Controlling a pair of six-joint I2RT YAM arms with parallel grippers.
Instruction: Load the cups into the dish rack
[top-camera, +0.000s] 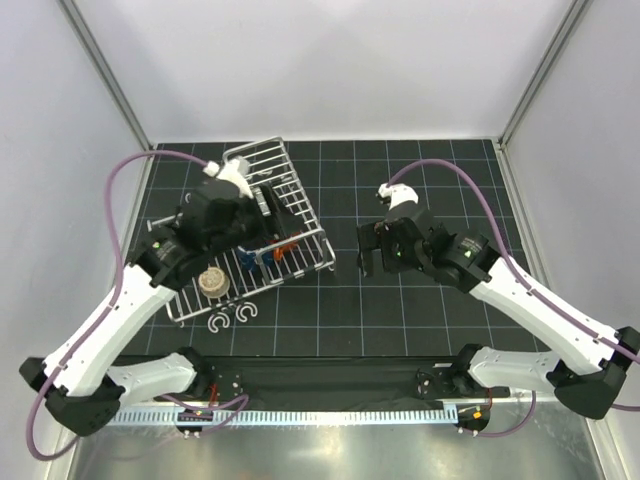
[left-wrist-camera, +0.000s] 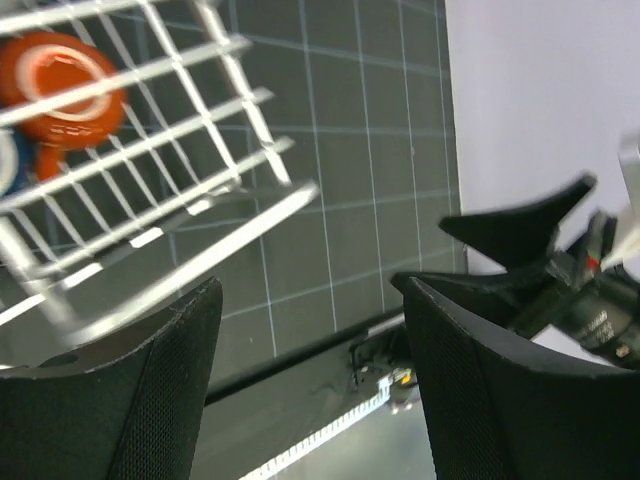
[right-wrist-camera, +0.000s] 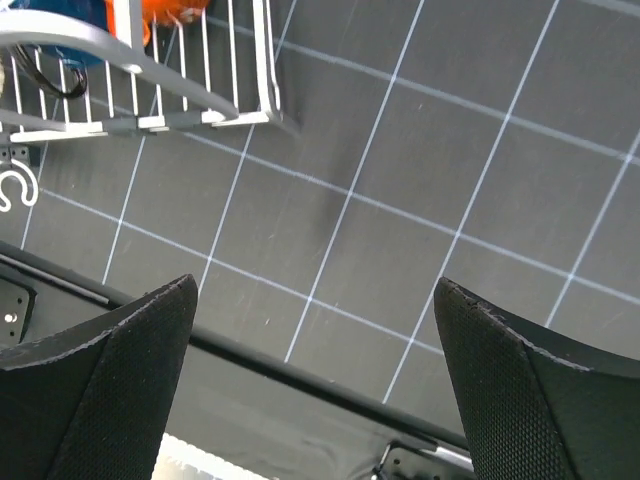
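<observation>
White walls (top-camera: 320, 60) enclose a desk (top-camera: 420, 170) covered by a black mat with a pale grid. On its left half stands the dish rack (top-camera: 300, 200), silver wire, with its walled basket on the far side and its flat slatted tray on the near side. A tan-brown cup (top-camera: 212, 282) sits on the tray. An orange-red cup (top-camera: 287, 248) and a dark blue cup (top-camera: 250, 260) rest side by side inside the wires near the rack's right edge, where the wall keeps them from rolling out. Two small white hooks (top-camera: 230, 318) lie on the mat just in front of the tray. The left arm hangs over the middle of the rack and hides what lies beneath it. The left fingers (left-wrist-camera: 150, 380) are spread apart with nothing between them, which suggests a cup has been set down there. The right fingers (right-wrist-camera: 120, 360) are spread wide and empty, hovering over bare mat just right of the rack, probably kept clear of the other arm. No cup shows on the mat, so the loading looks nearly finished.
</observation>
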